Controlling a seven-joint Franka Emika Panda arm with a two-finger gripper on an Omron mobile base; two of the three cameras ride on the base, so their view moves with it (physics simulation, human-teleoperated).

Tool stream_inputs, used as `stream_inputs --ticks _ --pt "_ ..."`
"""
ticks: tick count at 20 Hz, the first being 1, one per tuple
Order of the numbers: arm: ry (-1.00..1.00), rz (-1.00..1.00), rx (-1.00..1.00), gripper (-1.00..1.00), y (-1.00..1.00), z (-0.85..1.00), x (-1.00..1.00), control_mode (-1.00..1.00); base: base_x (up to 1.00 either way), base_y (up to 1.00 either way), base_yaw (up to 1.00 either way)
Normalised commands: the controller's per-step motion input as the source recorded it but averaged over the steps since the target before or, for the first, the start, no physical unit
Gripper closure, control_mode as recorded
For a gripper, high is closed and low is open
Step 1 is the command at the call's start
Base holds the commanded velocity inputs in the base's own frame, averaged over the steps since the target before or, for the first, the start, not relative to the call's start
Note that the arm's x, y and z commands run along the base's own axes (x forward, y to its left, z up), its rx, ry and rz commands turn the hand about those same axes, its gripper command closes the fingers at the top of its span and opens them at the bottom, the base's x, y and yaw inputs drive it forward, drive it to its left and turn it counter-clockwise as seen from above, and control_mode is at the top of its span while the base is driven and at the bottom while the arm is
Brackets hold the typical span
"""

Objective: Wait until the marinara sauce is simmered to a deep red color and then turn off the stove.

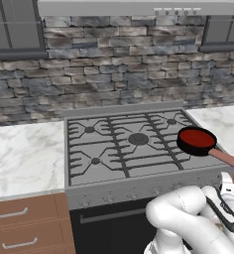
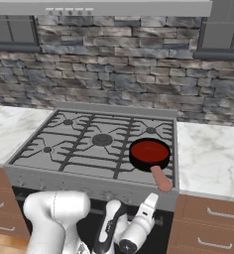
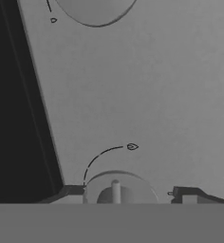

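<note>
The marinara sauce (image 1: 196,138) (image 2: 149,150) is a dark red disc in a small black skillet on the front right burner of the stove (image 1: 114,171) (image 2: 64,171). The skillet's brown handle (image 1: 225,157) (image 2: 161,179) points out over the stove's front edge. My gripper (image 3: 128,193) is low against the stove's front panel, below the skillet, also seen from the base (image 1: 226,179) (image 2: 151,198). Its fingertips (image 3: 70,191) stand on either side of a round knob (image 3: 116,190), the left one at the rim, the right one a little apart. The gripper is open.
A second knob (image 3: 95,9) sits further along the panel. The black oven door (image 3: 14,104) borders the panel. Marble counters (image 1: 25,154) (image 2: 213,154) flank the stove, with wooden drawers (image 1: 20,218) (image 2: 208,223) below. A stone wall and hood rise behind.
</note>
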Motion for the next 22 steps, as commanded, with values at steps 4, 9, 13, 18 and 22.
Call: stream_inputs --ticks 4,9,13,18,22 --pt "0.02 -0.24 0.68 1.00 -0.69 -0.03 -0.06 -1.00 0.00 0.00 0.00" --pt "0.06 -0.26 0.80 1.00 -0.73 0.00 -0.10 -1.00 0.00 0.00 0.00" --pt "0.05 -0.26 0.92 1.00 -0.83 0.00 -0.18 -1.00 0.00 0.00 0.00" --pt "0.04 -0.26 0.98 1.00 -0.95 0.00 -0.23 -1.00 0.00 0.00 0.00" --pt "0.00 -0.25 1.00 1.00 -1.00 -0.04 -0.27 -1.00 0.00 0.00 0.00"
